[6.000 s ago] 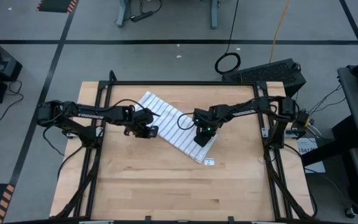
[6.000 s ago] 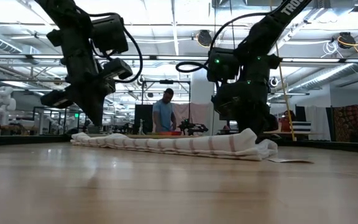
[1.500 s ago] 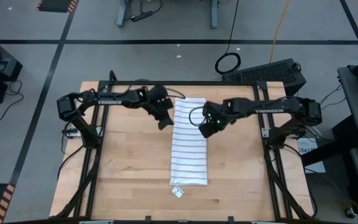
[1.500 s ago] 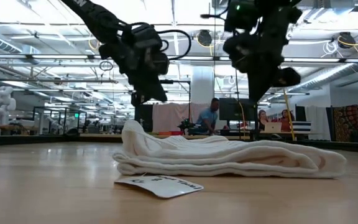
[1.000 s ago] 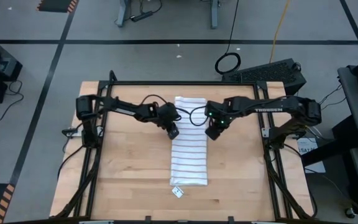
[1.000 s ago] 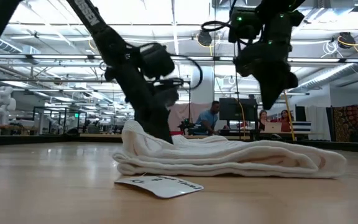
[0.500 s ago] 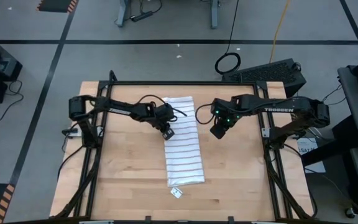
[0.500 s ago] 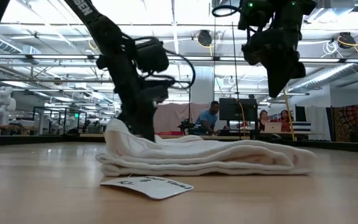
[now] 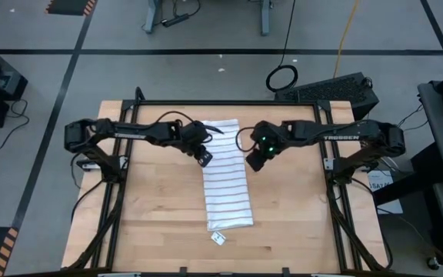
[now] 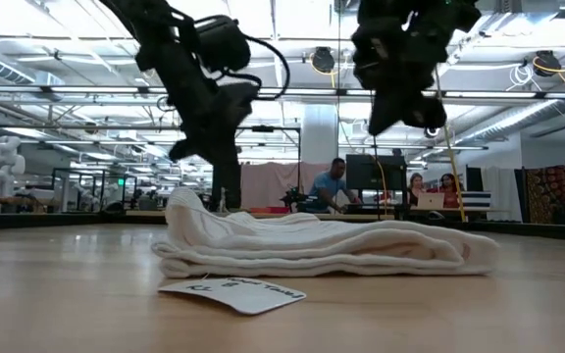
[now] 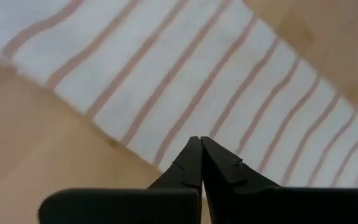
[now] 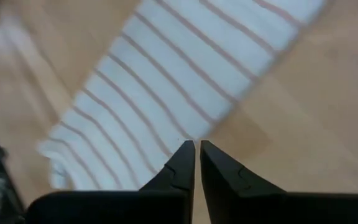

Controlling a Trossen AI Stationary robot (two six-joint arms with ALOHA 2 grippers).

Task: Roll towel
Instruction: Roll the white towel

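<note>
Both arms had drawn back slightly from the folded white cloth towel with narrow dark stripes (image 9: 227,180), which lay mid-table. Left gripper (image 9: 204,158) and right gripper (image 9: 254,162) hovered beside it, jaws pressed together, empty.

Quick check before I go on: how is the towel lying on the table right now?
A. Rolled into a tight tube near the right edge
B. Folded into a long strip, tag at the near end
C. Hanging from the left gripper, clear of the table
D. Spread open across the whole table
B: the towel lies flat as a long folded strip, its tag at the near end, and both grippers are shut above it holding nothing.
</note>
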